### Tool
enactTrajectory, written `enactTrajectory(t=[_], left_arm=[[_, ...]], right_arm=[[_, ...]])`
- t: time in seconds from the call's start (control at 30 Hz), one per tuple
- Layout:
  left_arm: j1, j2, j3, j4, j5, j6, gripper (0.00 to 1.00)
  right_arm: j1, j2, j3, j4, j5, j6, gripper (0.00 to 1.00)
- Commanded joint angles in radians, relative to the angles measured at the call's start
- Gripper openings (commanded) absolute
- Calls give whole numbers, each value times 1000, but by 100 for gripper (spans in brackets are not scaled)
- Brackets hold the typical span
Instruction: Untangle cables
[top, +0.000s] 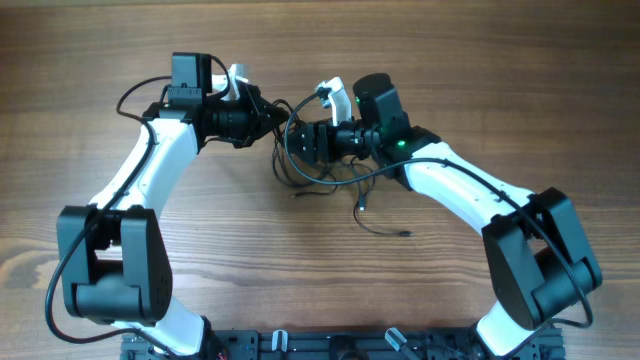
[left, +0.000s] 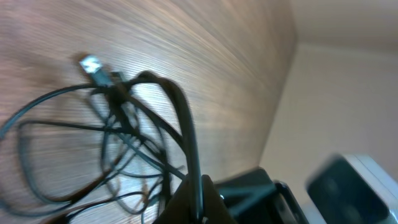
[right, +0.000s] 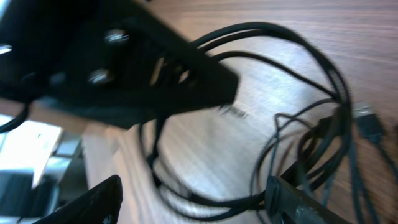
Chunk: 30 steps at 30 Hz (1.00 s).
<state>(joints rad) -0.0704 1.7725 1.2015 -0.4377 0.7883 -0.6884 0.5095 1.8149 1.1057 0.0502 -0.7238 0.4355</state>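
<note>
The cables (top: 305, 165) are a tangle of thin black cords on the wooden table between my two arms, with loose ends trailing to the front right (top: 385, 228). My left gripper (top: 272, 115) is shut on several black cords (left: 189, 149), which rise from the tangle (left: 118, 143); a silvery plug (left: 90, 64) shows at the tangle's far side. My right gripper (top: 296, 140) is open, its fingers (right: 193, 202) spread wide over looped cords (right: 273, 124). The left gripper's dark body fills the top left of the right wrist view.
The wooden table (top: 120, 50) surrounds the tangle. A thicker black robot cable (top: 470, 170) runs along my right arm. The two grippers are close together above the tangle.
</note>
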Motion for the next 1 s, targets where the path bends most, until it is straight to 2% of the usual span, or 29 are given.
enactTrajectory(t=[0.0,0.37,0.63,0.8,0.97], left_arm=[[19,-26,-5,-13,-120,-84,4],[20,-26,-5,-27,-183,-61,4],[7,-26,-5,-37,-176,357,4],[-17,-26,-5,-23,-168,488,4],[-40,-26,-5,-15,-169,507,4]], right_arm=[[-21,14,-1,0,-177,-66,77],[-53,14,-1,19,-135,-66,77],[-54,14,-1,16,15,-69,76],[-54,14,-1,-32,199,-68,64],[-54,14,-1,-89,321,-69,62]])
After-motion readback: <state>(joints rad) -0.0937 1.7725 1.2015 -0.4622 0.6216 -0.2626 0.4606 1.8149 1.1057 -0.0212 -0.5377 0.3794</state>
